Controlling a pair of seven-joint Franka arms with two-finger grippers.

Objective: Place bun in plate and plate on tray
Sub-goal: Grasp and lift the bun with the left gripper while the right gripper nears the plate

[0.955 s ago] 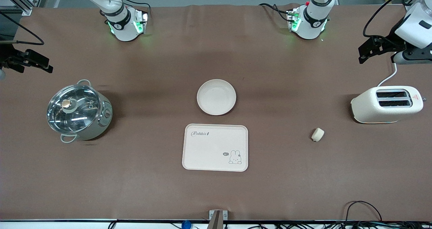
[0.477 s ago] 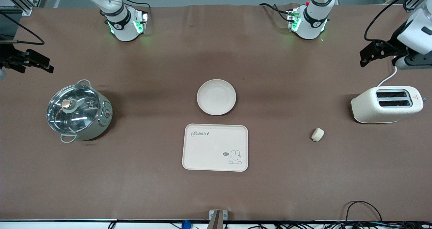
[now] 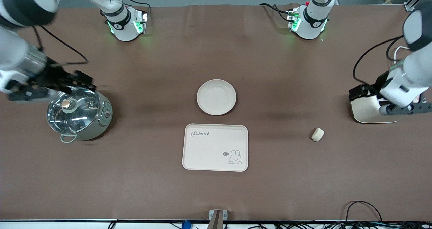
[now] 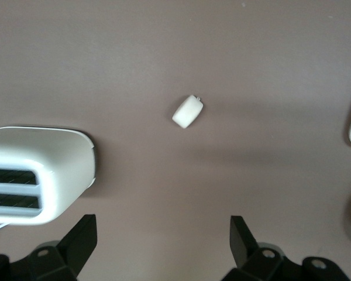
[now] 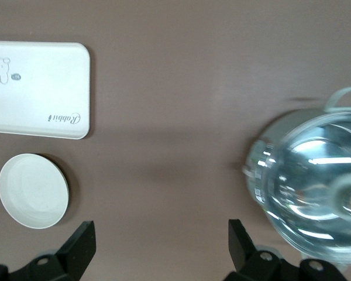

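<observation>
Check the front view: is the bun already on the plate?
No, the bun lies on the bare table near the toaster, well apart from the empty plate.

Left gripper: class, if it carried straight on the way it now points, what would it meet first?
Probably bare table. The left gripper is open, pointing down beside the toaster, and the bun lies further ahead, outside that line. Depth is uncertain, so this is a judgement.
</observation>
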